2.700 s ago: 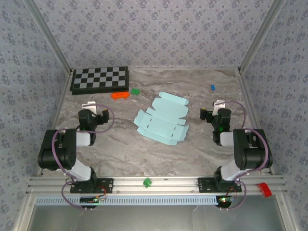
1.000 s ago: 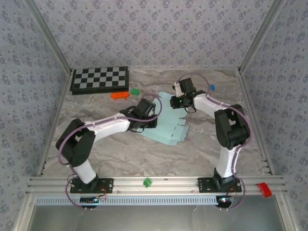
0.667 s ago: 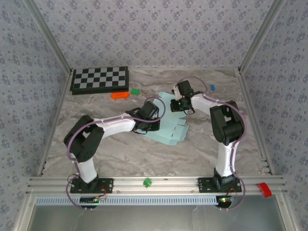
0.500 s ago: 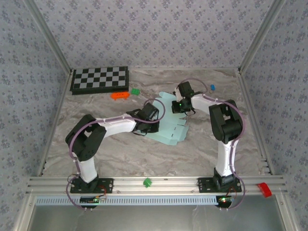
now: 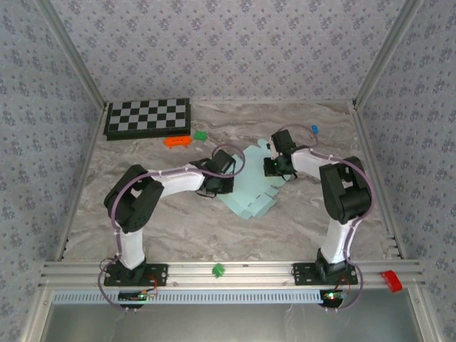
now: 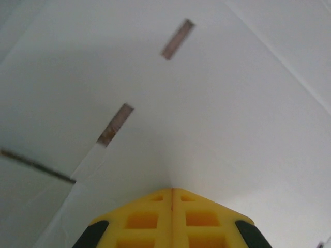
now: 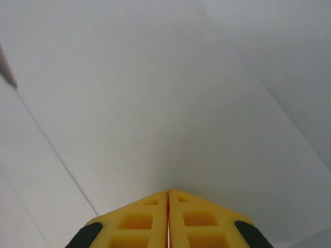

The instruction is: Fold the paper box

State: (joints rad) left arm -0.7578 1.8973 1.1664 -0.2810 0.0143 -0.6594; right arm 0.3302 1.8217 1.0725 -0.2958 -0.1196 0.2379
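So the marble table (image 5: 178, 221) has a bit of clutter on it: a black-and-white checkerboard (image 5: 147, 117) sits in the far left corner, an orange piece (image 5: 178, 141) and a small green piece (image 5: 200, 134) lie just in front of it, and a little blue piece (image 5: 313, 129) is over toward the far right. None of that touches the card. There's also a second green bit (image 5: 218, 269) on the near rail (image 5: 235, 274) between the two bases, and a red thing (image 5: 391, 280) at the rail's right end. The paper box (image 5: 249, 192) is about mid-table, a pale mint die-cut sheet lying opened out, not boxed up at all, flaps spread and nothing sitting in it. From overhead both arms reach in and cover its far part, left arm over the left edge, right arm over the far right corner, so those flaps are mostly hidden. Left gripper (image 6: 171, 192) has its yellow fingers pressed together with nothing between them, tips right down at the card, with two narrow slots (image 6: 177, 39) just ahead. Right gripper (image 7: 168, 192) is the same deal, fingers together, nose at a plain panel beside a crease. Can't tell for sure whether either tip actually touches the sheet.
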